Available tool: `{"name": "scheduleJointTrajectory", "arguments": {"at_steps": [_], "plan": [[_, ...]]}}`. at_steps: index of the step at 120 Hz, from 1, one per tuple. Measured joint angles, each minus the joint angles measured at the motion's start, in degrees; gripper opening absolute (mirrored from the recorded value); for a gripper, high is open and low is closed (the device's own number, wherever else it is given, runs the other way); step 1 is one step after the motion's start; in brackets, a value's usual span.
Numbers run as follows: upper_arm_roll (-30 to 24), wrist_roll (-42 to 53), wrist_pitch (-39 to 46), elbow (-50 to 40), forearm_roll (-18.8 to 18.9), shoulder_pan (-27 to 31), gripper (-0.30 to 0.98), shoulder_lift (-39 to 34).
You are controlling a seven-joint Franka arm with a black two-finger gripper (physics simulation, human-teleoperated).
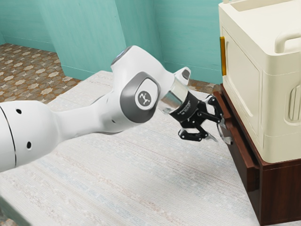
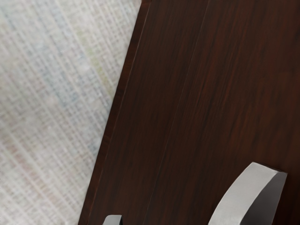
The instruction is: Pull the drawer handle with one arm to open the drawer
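My black gripper is beside the front of the dark brown wooden drawer unit in the exterior view, angled down toward it. Its two fingers stand apart, one close against the protruding wooden front edge, the other out over the table side. Whether the farther finger touches the wood I cannot tell. Dark wood lies below my hand in the wrist view, with grey metallic fingertips spaced apart near the lower edge. No separate handle can be made out.
A large cream cabinet with an orange strip stands on the brown unit. The pale woven table surface stretches beneath the arm and up to the unit's front. Teal walls rise behind.
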Motion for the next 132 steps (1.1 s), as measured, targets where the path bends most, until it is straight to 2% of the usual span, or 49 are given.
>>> {"name": "scheduleJointTrajectory", "arguments": {"at_steps": [72,132], "plan": [[1.76,3.31,-0.94,-1.75,-0.54,0.06,-0.06,-2.6],[2.53,3.29,-1.45,-8.02,0.47,1.52,0.0,-7.79]]}}
